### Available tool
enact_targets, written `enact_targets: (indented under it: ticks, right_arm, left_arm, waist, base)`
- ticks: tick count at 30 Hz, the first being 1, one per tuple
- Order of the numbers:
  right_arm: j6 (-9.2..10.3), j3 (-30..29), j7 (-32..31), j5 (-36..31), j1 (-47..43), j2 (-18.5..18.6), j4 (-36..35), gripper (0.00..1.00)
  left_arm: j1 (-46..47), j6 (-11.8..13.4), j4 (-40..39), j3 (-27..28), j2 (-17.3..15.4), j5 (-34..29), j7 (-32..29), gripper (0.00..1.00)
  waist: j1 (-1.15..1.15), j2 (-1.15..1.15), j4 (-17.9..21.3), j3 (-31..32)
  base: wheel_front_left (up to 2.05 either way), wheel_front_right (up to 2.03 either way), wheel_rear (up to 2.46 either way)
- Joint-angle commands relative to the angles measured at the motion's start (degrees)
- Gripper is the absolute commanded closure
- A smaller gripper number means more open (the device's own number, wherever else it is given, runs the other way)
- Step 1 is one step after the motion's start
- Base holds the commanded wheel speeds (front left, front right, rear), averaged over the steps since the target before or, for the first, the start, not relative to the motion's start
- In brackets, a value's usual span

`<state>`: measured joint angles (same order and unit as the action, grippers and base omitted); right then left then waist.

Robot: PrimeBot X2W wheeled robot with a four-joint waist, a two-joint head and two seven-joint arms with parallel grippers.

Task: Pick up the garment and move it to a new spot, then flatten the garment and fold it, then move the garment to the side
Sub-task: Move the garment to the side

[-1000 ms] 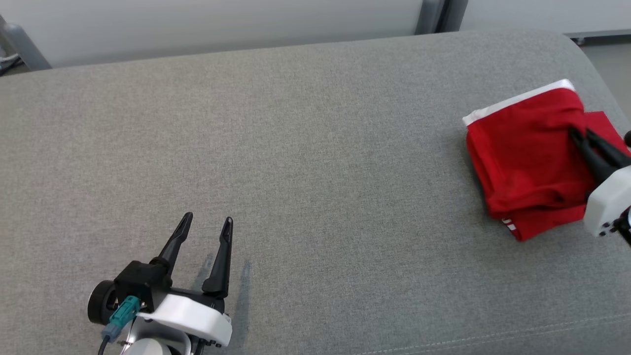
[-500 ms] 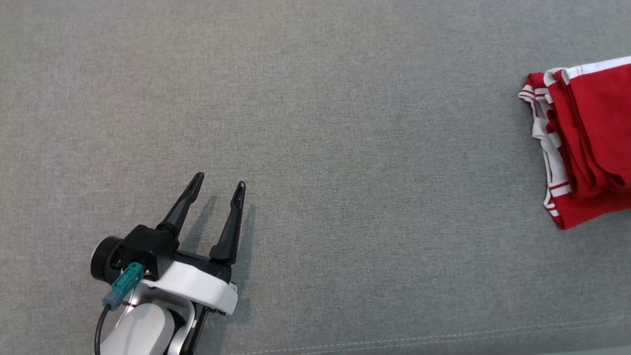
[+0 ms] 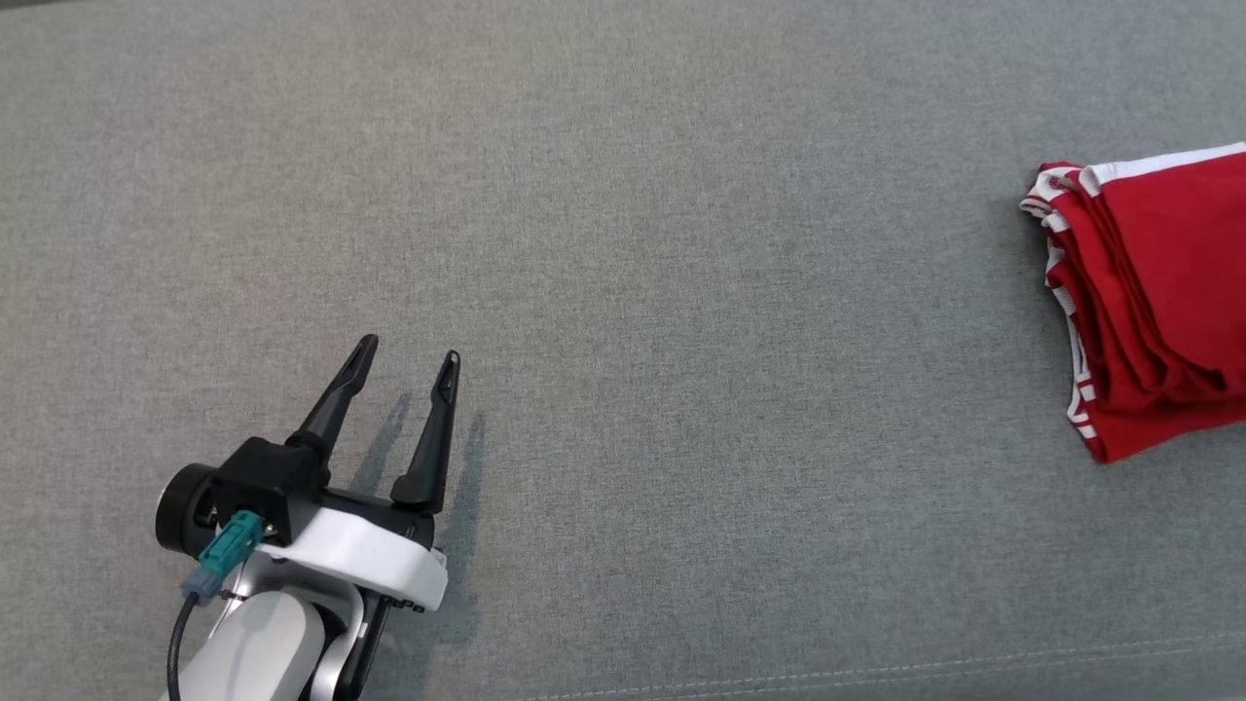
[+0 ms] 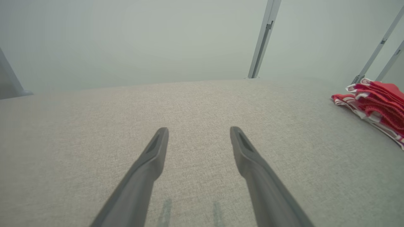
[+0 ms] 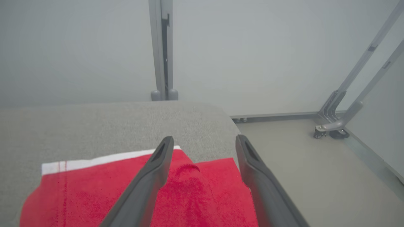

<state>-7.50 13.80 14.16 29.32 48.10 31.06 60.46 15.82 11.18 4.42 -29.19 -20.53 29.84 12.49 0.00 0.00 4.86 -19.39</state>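
Garment: you've got the red garment (image 3: 1158, 292) folded into a bundle with white trim, sitting at the far right of the grey cushion (image 3: 681, 292).
Its lie: the stacked fold edges face left toward the open cushion. That visible edge runs near to far. The head view cuts off the right part, so don't judge its full length from there.
Right gripper: the right gripper (image 5: 204, 140) is directly over the cloth with its two fingers spread wide and pinching nothing. A small pucker of red sits between them. You can't tell whether the fingers touch the fabric.
Garment to right gripper: it lies straight below and ahead of the fingers, white-trimmed edge on the far side.
Left gripper: the left gripper (image 3: 409, 349) is down at the near left, fingers spread and empty over bare cushion.
Garment to left gripper: well apart, off to its right across the whole cushion.
Nearer arm: the right, by a long way. Anything more on the cloth is its job.
Cushion end: the cushion's right end and the floor (image 5: 300, 164) lie just past the garment.
Stage: it looks folded and set aside, so you're likely at the close of the last step.
Next move: probably lower the right fingers around the left fold edge and grip again.
Watch: that pucker could snag a fingertip and drag the fold open.
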Motion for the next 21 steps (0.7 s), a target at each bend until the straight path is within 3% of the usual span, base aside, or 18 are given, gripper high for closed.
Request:
enact_targets:
  ticks: [1,5,9,14,21]
  right_arm:
    - [0.01,-0.80,0.79,-0.46,-2.18,0.97,-3.26,0.00]
    - [0.01,-8.43,0.82,-4.58,-8.81,-2.63,-15.64,0.00]
    - [0.01,-12.62,0.83,-9.90,-16.35,-8.94,-28.64,0.00]
    - [0.01,-12.62,0.83,-14.79,-25.98,-16.65,-41.34,0.00]
    - [0.01,-11.54,-2.46,-18.39,-39.53,-25.00,-52.22,0.00]
  left_arm:
    - [1.38,0.24,-1.17,2.63,-1.33,-0.10,0.79,0.00]
    - [-0.52,1.45,-1.44,4.42,-1.49,1.04,1.19,0.00]
    - [-2.71,2.35,-2.10,5.67,-1.95,1.50,1.56,0.00]
    - [-5.99,3.97,-3.27,6.76,-2.69,1.81,1.70,0.00]
    - [-11.86,6.32,-5.32,7.97,-3.78,2.72,1.61,0.00]
  waist:
    - [0.00,0.00,0.32,1.56]
    - [0.00,0.00,0.47,4.74]
    - [0.00,0.00,0.00,8.49]
    - [0.00,0.00,-1.56,12.90]
    - [0.00,0.00,-4.94,18.25]
  base:
    - [0.00,0.00,0.00]
    - [0.00,0.00,0.00]
    - [0.00,0.00,0.00]
    - [0.00,0.00,0.00]
    - [0.00,0.00,0.00]
